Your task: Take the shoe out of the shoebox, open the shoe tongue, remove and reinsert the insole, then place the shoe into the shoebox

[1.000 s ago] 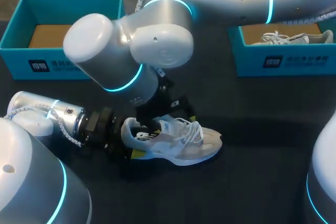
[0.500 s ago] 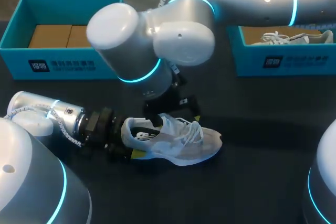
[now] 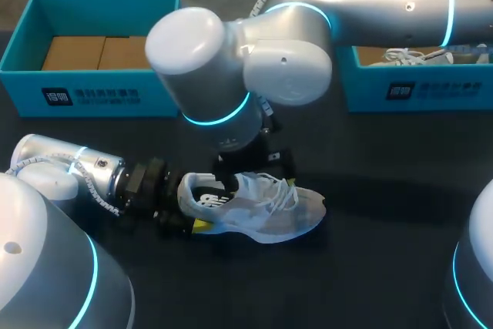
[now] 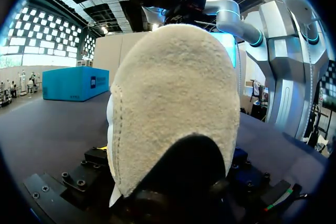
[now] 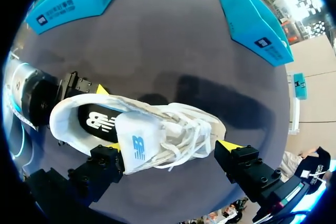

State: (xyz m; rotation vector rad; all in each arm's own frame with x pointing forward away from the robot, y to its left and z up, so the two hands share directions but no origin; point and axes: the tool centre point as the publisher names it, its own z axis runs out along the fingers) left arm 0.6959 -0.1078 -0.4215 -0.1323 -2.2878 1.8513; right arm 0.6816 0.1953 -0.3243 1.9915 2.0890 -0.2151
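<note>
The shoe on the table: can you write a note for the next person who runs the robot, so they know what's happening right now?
Left gripper: shut on the heel of the shoe, which lies on the table.
Right gripper: open, hovering over the laces, one finger by the shoe's opening, the other towards the toe.
Tongue: lifted. Insole: lying inside the shoe.
Done: the shoe is out of its box. Cannot tell whether the insole has already been out and back.
Left: probably the insole step, then the shoe goes into the shoebox with no shoe in it.
</note>
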